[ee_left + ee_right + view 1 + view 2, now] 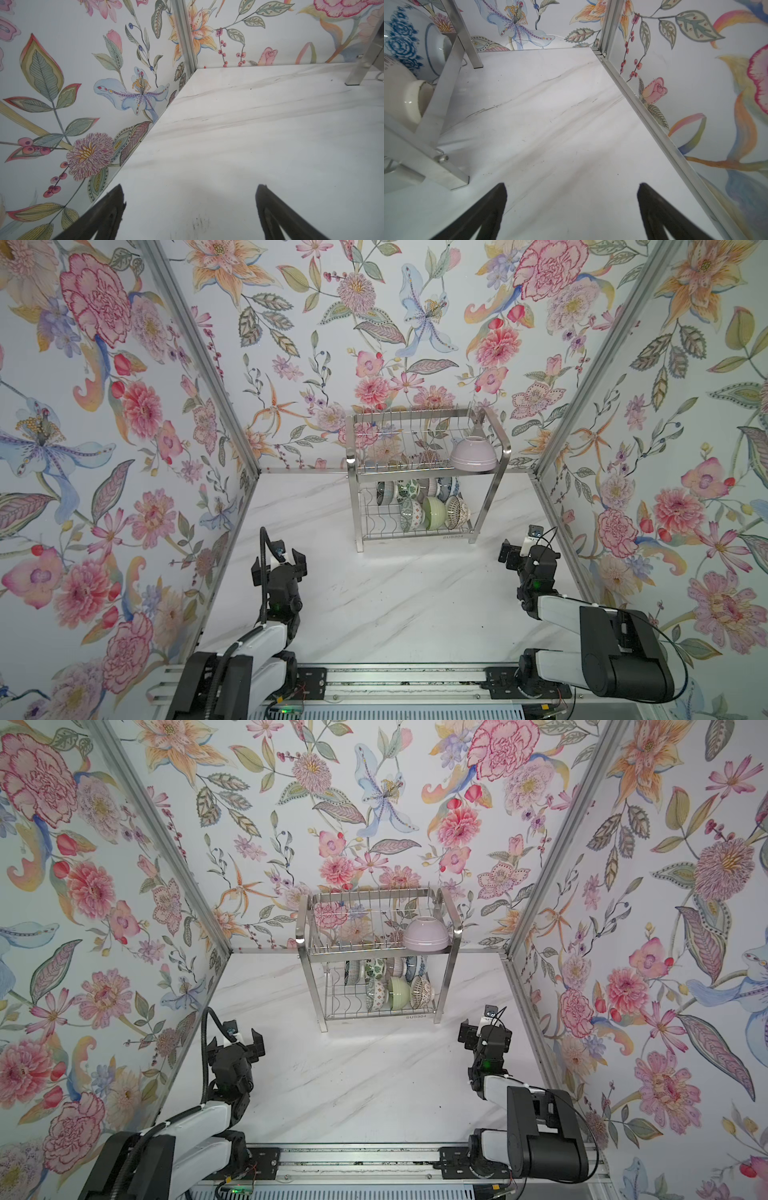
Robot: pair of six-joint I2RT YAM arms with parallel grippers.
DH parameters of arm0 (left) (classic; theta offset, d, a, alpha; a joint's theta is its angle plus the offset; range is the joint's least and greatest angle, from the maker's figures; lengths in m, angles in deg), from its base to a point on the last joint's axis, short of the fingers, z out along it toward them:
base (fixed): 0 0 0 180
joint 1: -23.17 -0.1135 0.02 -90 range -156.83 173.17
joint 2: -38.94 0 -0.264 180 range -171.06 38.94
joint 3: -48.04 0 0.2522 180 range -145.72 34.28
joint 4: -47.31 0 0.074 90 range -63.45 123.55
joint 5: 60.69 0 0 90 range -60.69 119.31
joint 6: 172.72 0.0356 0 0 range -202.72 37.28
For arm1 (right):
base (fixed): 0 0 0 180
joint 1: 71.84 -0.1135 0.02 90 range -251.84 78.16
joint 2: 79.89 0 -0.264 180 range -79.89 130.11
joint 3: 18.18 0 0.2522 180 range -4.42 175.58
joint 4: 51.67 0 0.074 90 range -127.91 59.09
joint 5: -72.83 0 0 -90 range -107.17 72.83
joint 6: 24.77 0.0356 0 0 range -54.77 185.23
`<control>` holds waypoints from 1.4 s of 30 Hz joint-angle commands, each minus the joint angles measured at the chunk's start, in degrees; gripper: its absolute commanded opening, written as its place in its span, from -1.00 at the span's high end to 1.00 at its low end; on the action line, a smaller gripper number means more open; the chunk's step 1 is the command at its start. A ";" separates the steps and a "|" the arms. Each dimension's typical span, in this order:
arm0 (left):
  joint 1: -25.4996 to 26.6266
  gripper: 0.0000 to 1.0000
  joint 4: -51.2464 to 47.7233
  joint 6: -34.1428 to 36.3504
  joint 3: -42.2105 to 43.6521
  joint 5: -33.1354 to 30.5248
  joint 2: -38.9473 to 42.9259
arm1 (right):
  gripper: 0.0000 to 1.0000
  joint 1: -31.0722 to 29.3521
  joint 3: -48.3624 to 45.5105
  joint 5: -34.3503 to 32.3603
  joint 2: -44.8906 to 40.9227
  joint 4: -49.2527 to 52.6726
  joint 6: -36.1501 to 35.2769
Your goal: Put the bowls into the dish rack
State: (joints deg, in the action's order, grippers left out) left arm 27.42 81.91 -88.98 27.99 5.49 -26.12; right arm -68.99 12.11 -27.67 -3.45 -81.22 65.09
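The left pincer [190, 187] is spread wide with nothing between its fingers, hovering low over the bare marble tabletop [395, 601] near the left wall. The right pincer [571, 185] is likewise released and empty, over the tabletop just right of the dish rack [399, 477], whose nearest flat-bar leg shows close in the right wrist view.

No bowl is visible on the tabletop in any view. The bowls are all in the dish rack, which stands at the back against the wall. The lilac bowl [473, 456] sits mouth down at the right end of the upper tier, beside the front rail. On the wavy-wire lower shelf the rest stand on edge in two rows, packed close together; among them are the green bowl [434, 512], the brown lattice bowl [456, 512] just right of it, and behind them the blue floral bowl [402, 41]. The loading looks done, or nearly so.

These bowls are probably stiff, glazed and slick, light enough for one arm but liable to chip against steel wire. The best hold is likely across the rim, one finger inside and one outside; for the upturned lilac bowl, around the foot ring.
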 commanded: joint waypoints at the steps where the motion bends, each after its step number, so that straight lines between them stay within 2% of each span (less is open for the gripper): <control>1: -1.50 -0.99 13.95 3.60 -1.72 5.62 -5.52 | -0.99 0.73 0.29 2.10 -0.54 -4.89 0.58; 4: -2.48 -0.99 17.31 4.89 -6.30 9.10 -12.52 | -0.98 1.16 -2.39 3.65 -2.43 -8.24 0.49; 6: -2.89 -0.99 10.53 4.34 -11.92 12.67 -16.00 | -0.98 1.38 -3.71 3.95 -3.24 -9.72 0.49; 8: -2.85 -0.99 9.98 3.22 -14.10 15.30 -18.37 | -0.98 1.45 -3.71 4.19 -3.17 -9.74 0.57; 9: -2.84 -0.99 13.27 3.68 -13.05 17.90 -19.70 | -0.98 1.59 -3.52 4.12 -3.03 -9.49 0.58; 10: -2.30 -0.99 20.70 4.74 -11.10 17.27 -21.99 | -0.98 1.58 -3.34 4.10 -2.99 -9.25 0.58; 14: -1.23 -0.98 37.32 4.76 -3.34 14.20 -26.13 | -0.98 1.45 -3.69 4.49 -3.27 -9.81 0.29; 16: -1.21 -0.99 29.68 4.07 -5.72 13.76 -24.95 | -0.98 1.11 -3.79 4.01 -3.24 -9.79 1.46; 17: -1.25 -0.99 29.85 4.78 -6.42 14.17 -24.98 | -0.98 1.65 -4.34 4.44 -2.83 -11.13 5.32; 18: -1.02 -0.99 31.60 4.94 -5.99 14.07 -25.26 | -0.99 1.92 -5.97 6.74 -0.46 -18.49 6.96; 20: -1.04 -0.99 31.21 4.86 -5.95 14.01 -25.12 | -0.98 -2.46 -4.68 0.37 6.33 -21.95 3.38; 21: -1.09 -0.99 31.49 4.94 -5.88 13.96 -25.22 | -0.98 -3.97 -2.56 2.41 12.01 -24.91 0.35; 22: -1.09 -0.98 31.28 4.86 -5.89 14.05 -25.08 | -0.98 -6.70 -0.43 0.88 14.02 -25.14 -3.20; 23: -1.10 -0.99 31.50 4.94 -5.93 14.04 -25.25 | -0.98 -6.30 -0.35 1.31 10.88 -19.06 -1.92; 25: -1.03 -0.99 31.39 4.94 -5.93 13.89 -25.18 | -0.98 -4.03 -1.68 2.19 12.80 -24.68 0.41; 27: -1.03 -0.99 31.27 4.94 -5.91 13.89 -25.13 | -0.99 -5.14 0.92 3.55 11.35 -16.99 -1.28; 29: -1.00 -0.99 31.37 4.94 -5.90 13.88 -25.16 | -0.98 -5.27 -0.10 3.33 12.93 -21.94 -1.85; 31: -0.92 -0.99 31.49 5.03 -5.84 13.67 -25.10 | -0.98 -5.90 0.07 2.13 11.83 -19.69 -1.98; 34: -0.69 -0.99 31.91 5.28 -5.58 13.78 -25.04 | -0.99 -8.05 -1.81 -1.54 12.37 -24.15 -3.55; 42: -0.71 -0.99 30.92 5.78 -6.12 15.07 -25.07 | -0.98 -5.89 -0.10 2.61 12.08 -20.42 -2.14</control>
State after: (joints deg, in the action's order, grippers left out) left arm 26.24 111.24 -83.91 22.88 19.98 -51.40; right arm -75.44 11.02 -26.52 8.95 -102.16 62.71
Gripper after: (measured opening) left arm 0.994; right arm 0.992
